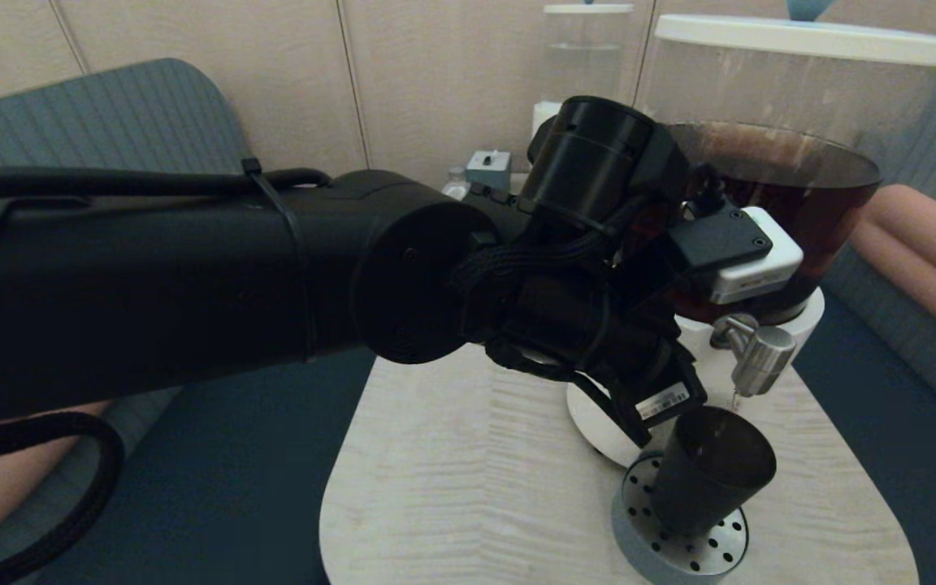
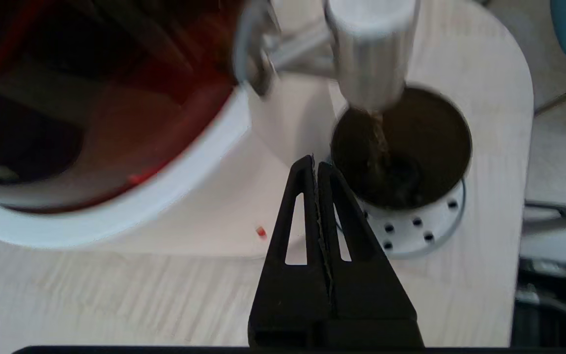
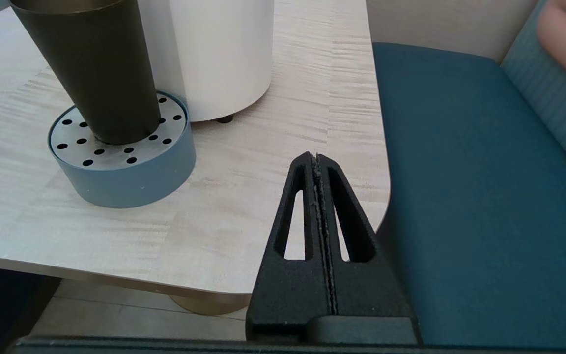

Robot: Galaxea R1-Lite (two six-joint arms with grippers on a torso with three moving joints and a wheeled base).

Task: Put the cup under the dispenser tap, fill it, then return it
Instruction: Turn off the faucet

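Note:
The black tapered cup [image 1: 708, 471] stands upright on a round perforated drip tray [image 1: 699, 556], right under the brushed-steel dispenser tap [image 1: 760, 357]. A thin brown stream runs from the tap [image 2: 371, 54] into the cup [image 2: 425, 142], which holds dark liquid. My left gripper [image 2: 315, 162] is shut and empty, hovering beside the cup's rim over the dispenser's white base [image 2: 204, 211], apart from the cup. My right gripper [image 3: 316, 158] is shut and empty, low at the table's near right corner, well away from the cup [image 3: 101, 73].
The big dispenser tank [image 1: 785, 187] holds dark brown liquid. A clear-liquid dispenser [image 1: 586, 57] and a small grey-blue box [image 1: 488, 169] stand at the back. Blue seats [image 3: 484, 196] flank the table [image 1: 452, 487]; a pink cushion [image 1: 931, 244] lies on the right.

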